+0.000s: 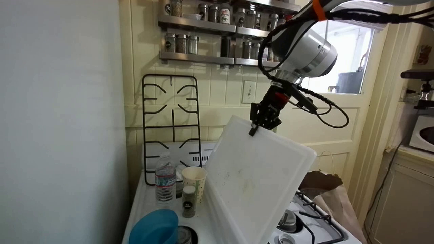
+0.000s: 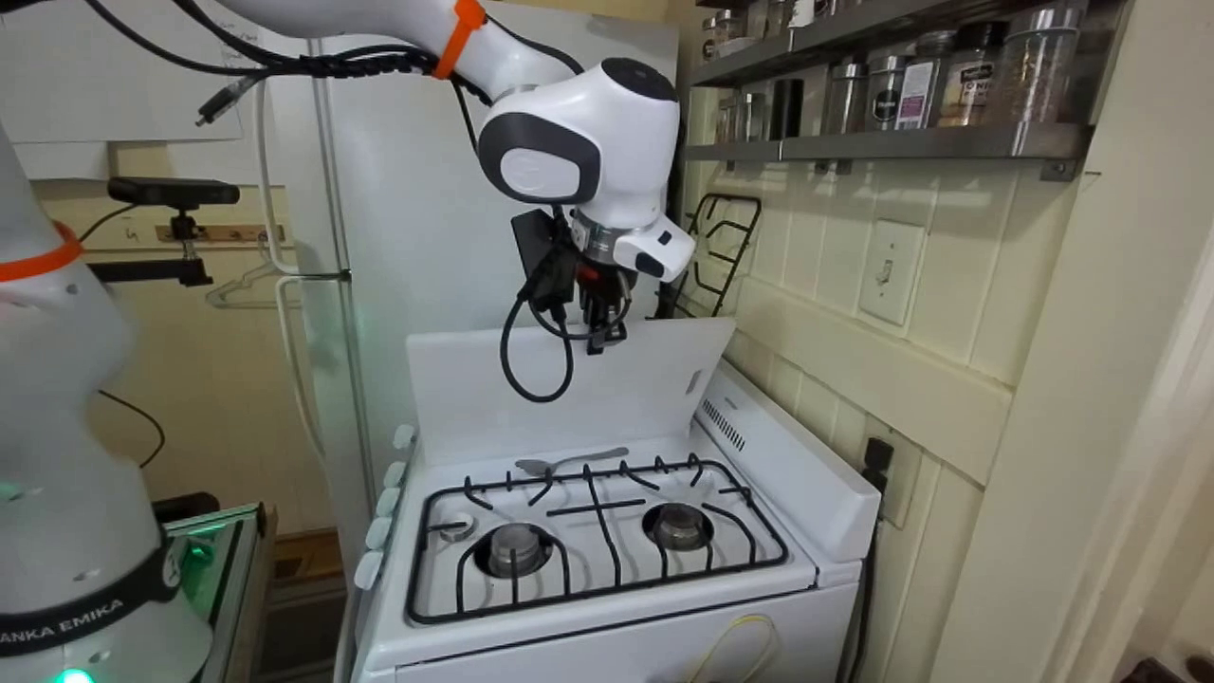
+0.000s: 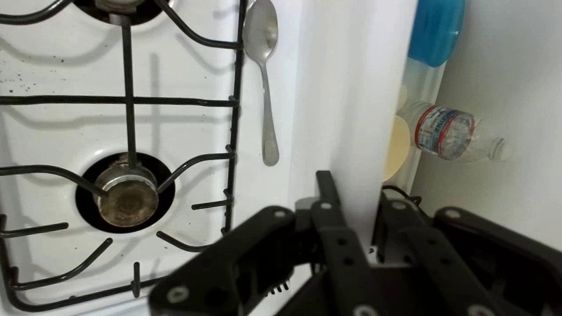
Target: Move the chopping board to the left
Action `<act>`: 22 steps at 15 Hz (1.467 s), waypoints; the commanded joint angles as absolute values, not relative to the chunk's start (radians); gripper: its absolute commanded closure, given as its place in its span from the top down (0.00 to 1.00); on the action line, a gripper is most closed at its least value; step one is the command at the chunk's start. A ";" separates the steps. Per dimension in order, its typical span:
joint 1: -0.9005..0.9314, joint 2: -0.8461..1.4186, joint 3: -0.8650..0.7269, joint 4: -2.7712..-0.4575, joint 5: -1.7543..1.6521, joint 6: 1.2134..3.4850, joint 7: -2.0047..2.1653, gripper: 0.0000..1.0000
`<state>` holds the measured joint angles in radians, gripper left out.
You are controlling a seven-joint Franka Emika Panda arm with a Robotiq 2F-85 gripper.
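Your gripper (image 3: 354,199) clamps the tilted chopping board (image 1: 257,173); looks midway, lowering toward left edge of tabletop (image 2: 654,599) probably remains.

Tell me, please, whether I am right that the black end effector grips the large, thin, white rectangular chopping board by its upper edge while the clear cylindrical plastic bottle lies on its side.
Not quite: the clear plastic bottle is not lying on its side; it stands upright, as an exterior view shows. The black end effector does grip the white chopping board by its upper edge.
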<state>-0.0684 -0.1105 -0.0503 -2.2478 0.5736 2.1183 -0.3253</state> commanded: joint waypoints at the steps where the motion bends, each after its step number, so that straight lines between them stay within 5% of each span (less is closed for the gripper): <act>1: -0.048 -0.111 -0.060 -2.244 0.565 2.117 -0.319 0.17; 5: -0.046 -0.110 -0.059 -2.241 0.558 2.117 -0.313 0.17; 6: -0.041 -0.082 -0.060 -2.234 0.578 2.120 -0.350 0.04; 21: 0.090 0.222 0.088 -1.713 0.091 1.799 0.053 0.04; 22: 0.064 0.127 0.071 -1.816 0.145 1.854 0.030 0.17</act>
